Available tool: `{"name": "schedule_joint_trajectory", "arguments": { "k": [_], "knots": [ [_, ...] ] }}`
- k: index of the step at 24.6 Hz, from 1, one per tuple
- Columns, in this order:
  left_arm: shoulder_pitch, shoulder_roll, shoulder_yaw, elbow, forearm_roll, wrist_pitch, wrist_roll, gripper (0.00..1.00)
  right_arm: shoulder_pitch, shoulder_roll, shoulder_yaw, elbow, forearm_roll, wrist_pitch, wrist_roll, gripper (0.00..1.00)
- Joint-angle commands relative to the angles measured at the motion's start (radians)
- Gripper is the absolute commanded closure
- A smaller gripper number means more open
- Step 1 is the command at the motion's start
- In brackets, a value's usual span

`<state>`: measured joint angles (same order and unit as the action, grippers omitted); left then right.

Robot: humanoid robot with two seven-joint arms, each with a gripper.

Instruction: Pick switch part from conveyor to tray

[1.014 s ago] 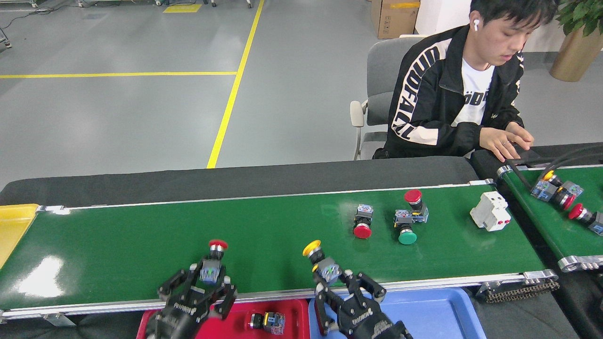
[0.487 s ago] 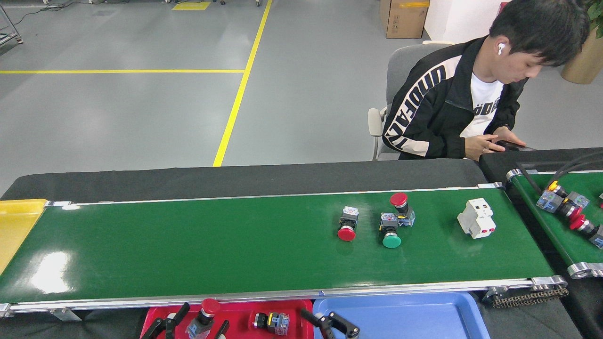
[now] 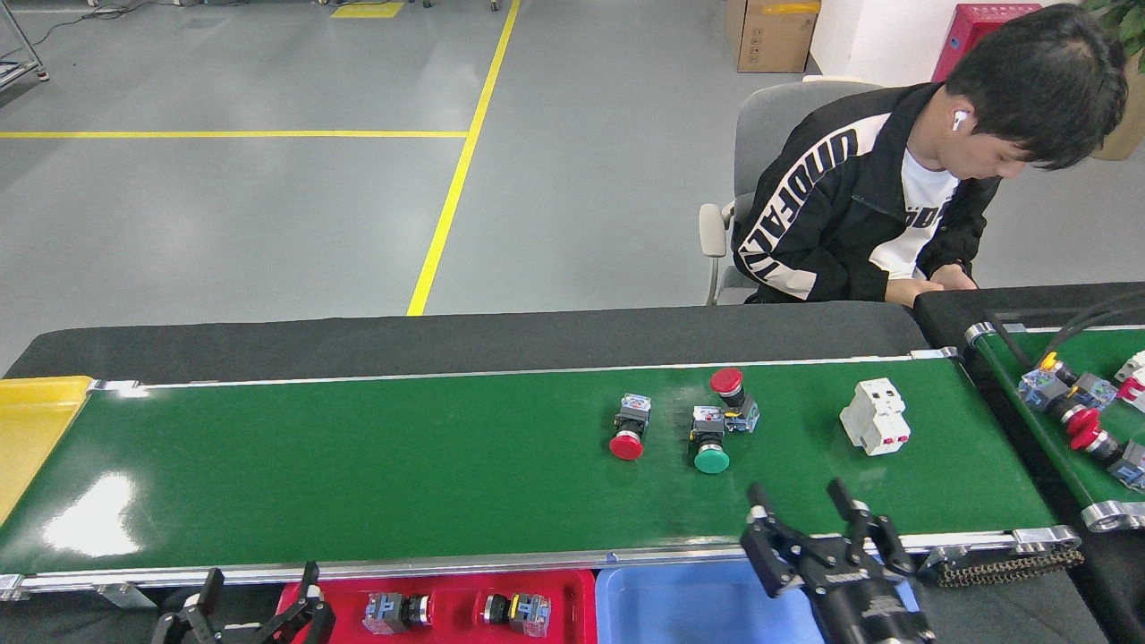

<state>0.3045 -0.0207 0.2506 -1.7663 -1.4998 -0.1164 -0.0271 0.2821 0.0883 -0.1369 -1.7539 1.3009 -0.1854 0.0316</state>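
Note:
On the green conveyor (image 3: 358, 465) lie a red-capped switch part (image 3: 627, 430), a green-capped one (image 3: 710, 444) and a red mushroom-capped one (image 3: 733, 397) touching it, plus a white breaker (image 3: 875, 417). My right gripper (image 3: 799, 494) hangs open and empty over the belt's near rail, below and right of the green-capped part. At the bottom edge, left of the red tray (image 3: 447, 592), my left gripper (image 3: 259, 595) is open and empty. That tray holds two switch parts (image 3: 394, 613) (image 3: 517, 614). A blue tray (image 3: 680, 601) sits beside it, partly hidden by my right arm.
A yellow bin (image 3: 36, 429) stands at the belt's left end. A shorter green belt (image 3: 1055, 420) with black cables and several switch parts lies at the right. A person (image 3: 859, 215) sits in a chair behind the conveyor's far right.
My left gripper let the red-capped part go into the red tray and drew left. My right gripper swung right over the belt's near rail. The parts on the belt drifted left.

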Motion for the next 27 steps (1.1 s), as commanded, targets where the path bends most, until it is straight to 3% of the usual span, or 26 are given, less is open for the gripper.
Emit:
{"name": "schedule_joint_trajectory", "arguments": {
  "k": [1,9,14,18,19,21,22,23,27],
  "knots": [
    [-0.007,0.004,0.004,-0.013,0.012,0.003,-0.005,0.0,-0.011,-0.007,-0.003,-0.012,0.0,0.007,-0.025,0.02],
    [-0.028,0.008,-0.025,-0.013,0.01,0.003,-0.005,0.0,-0.113,-0.007,0.095,0.031,0.077,0.196,0.056,0.02],
    [-0.054,0.025,-0.099,-0.013,0.006,-0.002,-0.002,0.0,-0.322,-0.012,0.095,0.241,0.081,0.264,0.07,0.02],
    [-0.163,0.076,-0.295,0.025,-0.069,-0.017,-0.004,0.0,-0.445,-0.027,0.109,0.37,0.083,0.287,0.071,0.05],
    [-0.208,0.073,-0.355,0.06,-0.097,-0.017,-0.004,0.0,-0.465,-0.025,0.128,0.39,0.078,0.282,0.071,0.13],
    [-0.288,0.065,-0.436,0.149,-0.123,-0.016,-0.005,0.0,-0.491,-0.038,0.169,0.421,0.069,0.261,0.064,0.57],
    [-0.315,0.062,-0.462,0.192,-0.129,-0.014,-0.005,0.0,-0.494,-0.05,0.187,0.43,0.066,0.239,0.062,0.75],
    [-0.338,0.059,-0.481,0.222,-0.132,-0.012,-0.005,0.0,-0.495,-0.051,0.195,0.432,0.06,0.216,0.06,0.86],
    [-0.436,0.044,-0.516,0.338,-0.154,-0.012,-0.007,0.0,-0.495,-0.056,0.2,0.427,0.038,0.17,0.056,0.91]
  ]
}}
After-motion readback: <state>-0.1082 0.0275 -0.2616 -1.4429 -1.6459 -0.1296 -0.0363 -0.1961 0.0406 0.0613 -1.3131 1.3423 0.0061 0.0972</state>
